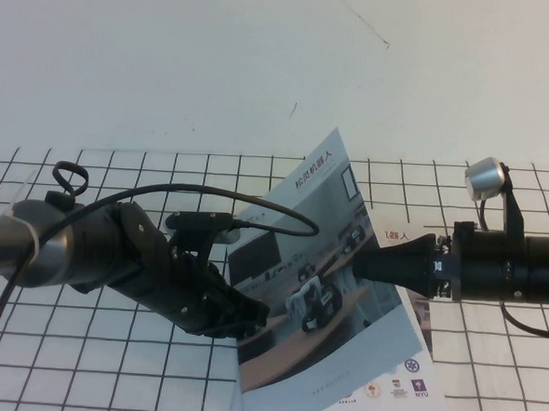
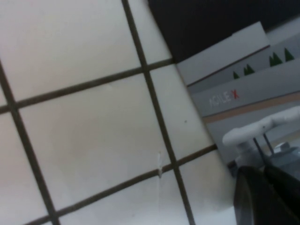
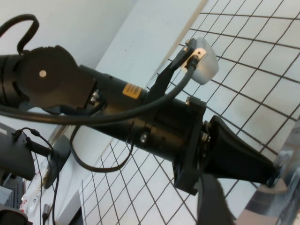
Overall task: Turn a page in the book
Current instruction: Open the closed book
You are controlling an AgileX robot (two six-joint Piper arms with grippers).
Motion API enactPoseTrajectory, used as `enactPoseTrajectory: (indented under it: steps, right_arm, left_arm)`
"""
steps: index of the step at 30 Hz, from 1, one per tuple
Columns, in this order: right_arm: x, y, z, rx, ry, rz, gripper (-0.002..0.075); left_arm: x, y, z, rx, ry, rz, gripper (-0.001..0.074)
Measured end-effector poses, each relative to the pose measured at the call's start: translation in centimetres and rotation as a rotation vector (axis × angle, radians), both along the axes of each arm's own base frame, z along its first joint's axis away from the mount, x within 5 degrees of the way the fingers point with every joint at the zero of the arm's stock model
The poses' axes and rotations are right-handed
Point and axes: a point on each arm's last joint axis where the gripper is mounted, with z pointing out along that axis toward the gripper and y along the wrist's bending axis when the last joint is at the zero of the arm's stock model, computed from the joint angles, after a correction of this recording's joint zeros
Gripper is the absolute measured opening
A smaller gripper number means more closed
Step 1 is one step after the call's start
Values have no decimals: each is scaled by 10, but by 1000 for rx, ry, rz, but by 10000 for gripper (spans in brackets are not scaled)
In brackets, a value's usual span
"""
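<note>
- We see the book (image 1: 340, 359) lying on the table (image 1: 106, 372), which is white with a grid of black lines, near the front edge and a bit right of the middle.
- The page (image 1: 313, 264) is lifted up. It stands tilted over the book, with its classroom photo of small robots facing us and its dark title near the top corner.
- Under the lifted page, part of the inner page (image 1: 411, 377) shows on the right, with rows of small logos.
- The left gripper (image 1: 249, 320) reaches in from the left and sits low at the left edge of the page, near its bottom corner.
- Its dark fingers look pressed close together at the page edge, and it seems to be pinching the page, but we cannot be fully sure because the tips are so dark.
- In the left wrist view we see the dark fingertips (image 2: 262, 197) right beside the printed photo (image 2: 253, 98), with the grid table next to it.
- The right gripper (image 1: 369, 264) comes in from the right, level with the middle of the page, and its black tip touches the page's photo side.
- We cannot tell if the right gripper's fingers are open or closed.
- A small silver camera (image 1: 486, 178) sits on top of the right arm.
</note>
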Motion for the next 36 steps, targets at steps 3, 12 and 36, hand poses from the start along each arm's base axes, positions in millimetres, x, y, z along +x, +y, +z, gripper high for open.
enactPoseTrajectory:
  steps: [3,12,36]
  right_arm:
    - [-1,0,-1,-6,0,9,346]
    - [-1,0,-3,-15,4,19,29]
    - [0,0,-2,9,47,-1,2]
  left_arm:
    - [0,0,0,2,-2,-5,-2]
    - [-1,3,10,51,-73,-88,-2]
    - [-128,-29,176,187,-625,-460,-2]
